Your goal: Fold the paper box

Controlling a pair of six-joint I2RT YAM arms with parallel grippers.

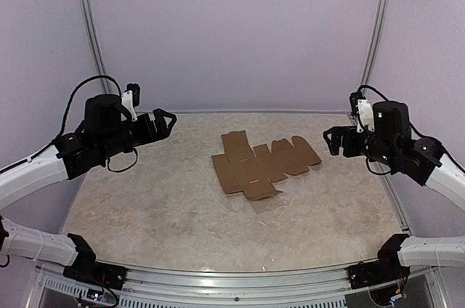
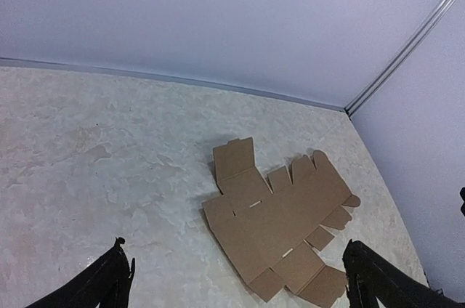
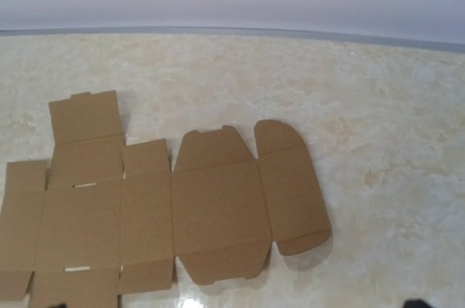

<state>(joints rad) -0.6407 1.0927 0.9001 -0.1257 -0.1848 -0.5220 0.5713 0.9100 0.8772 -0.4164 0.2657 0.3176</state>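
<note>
Brown cardboard, the paper box (image 1: 263,165) lies as a flat, unfolded sheet with its flaps spread on the marbled table (image 1: 145,199), near the middle and between the two arms. The left gripper (image 1: 166,120) hangs above the table, well to the sheet's left, jaws spread wide. The right gripper (image 1: 333,139) hovers near the sheet's right end, likewise wide open, touching nothing

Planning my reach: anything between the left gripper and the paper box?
Only bare table between the left gripper and the paper box, per the top view.
</note>
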